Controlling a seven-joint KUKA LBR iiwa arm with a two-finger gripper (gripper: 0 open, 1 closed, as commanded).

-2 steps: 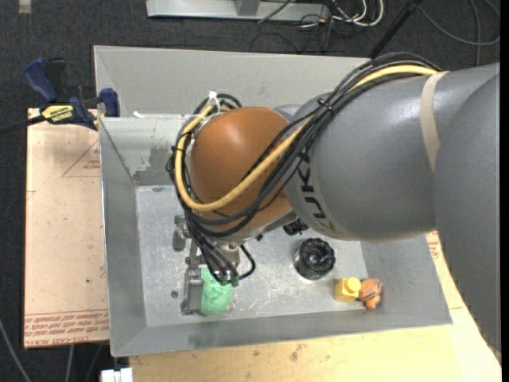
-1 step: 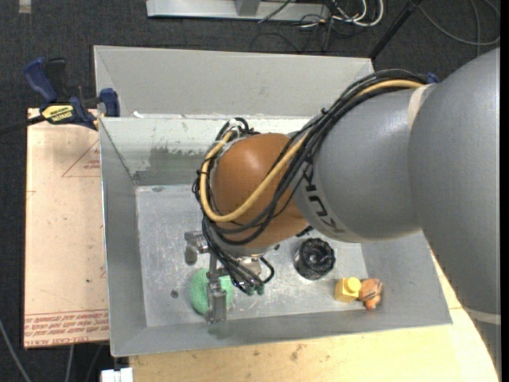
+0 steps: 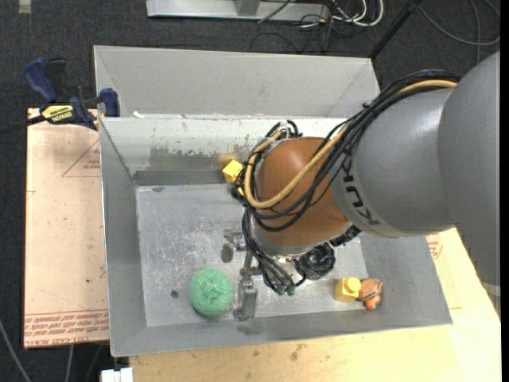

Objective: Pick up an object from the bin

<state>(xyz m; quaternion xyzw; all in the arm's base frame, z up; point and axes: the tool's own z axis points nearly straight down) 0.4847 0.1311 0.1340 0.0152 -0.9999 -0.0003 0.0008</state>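
My gripper [image 3: 238,274] hangs low over the bin floor near the front, below the arm's orange cover. Its two metal fingers stand apart, one [image 3: 231,247] further back and one [image 3: 245,299] close to the front wall, with nothing between them. A green, rough-surfaced ball [image 3: 211,292] lies on the floor just left of the nearer finger, close to it or touching it.
A small yellow block [image 3: 232,169] lies at the back wall, partly behind the arm's cover. A yellow piece [image 3: 347,289] and an orange piece [image 3: 370,290] lie together at the front right. The arm covers much of the bin's right half.
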